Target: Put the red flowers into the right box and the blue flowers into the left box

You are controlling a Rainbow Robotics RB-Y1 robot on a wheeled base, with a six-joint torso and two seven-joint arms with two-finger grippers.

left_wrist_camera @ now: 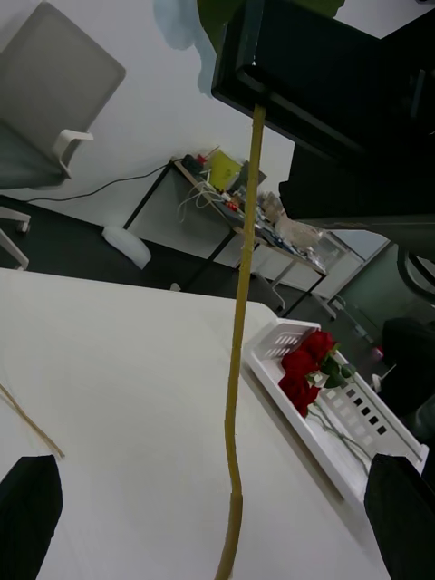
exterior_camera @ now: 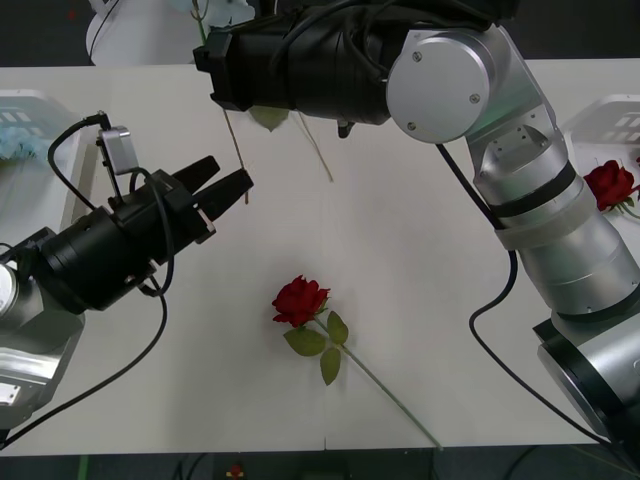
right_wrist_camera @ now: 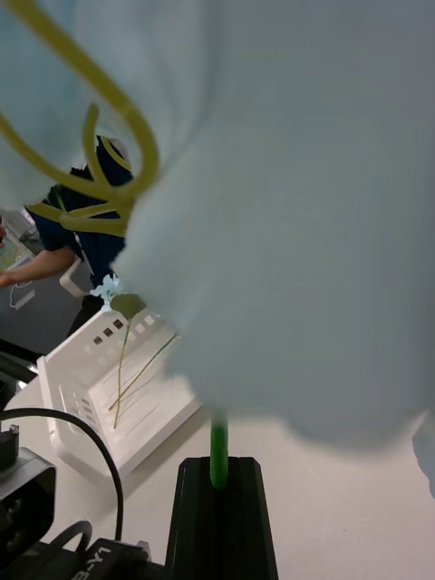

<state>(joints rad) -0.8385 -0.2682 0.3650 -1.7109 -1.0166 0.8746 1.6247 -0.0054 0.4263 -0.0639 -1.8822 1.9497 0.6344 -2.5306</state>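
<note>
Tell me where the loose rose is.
In the front view the rose lies on the table, front centre, between both arms, to the right of the left tool.

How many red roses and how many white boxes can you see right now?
Red roses: 4, with 1 lying on the table and 3 in the right box
White boxes: 2, the left box and the right box
Total: 6
</note>
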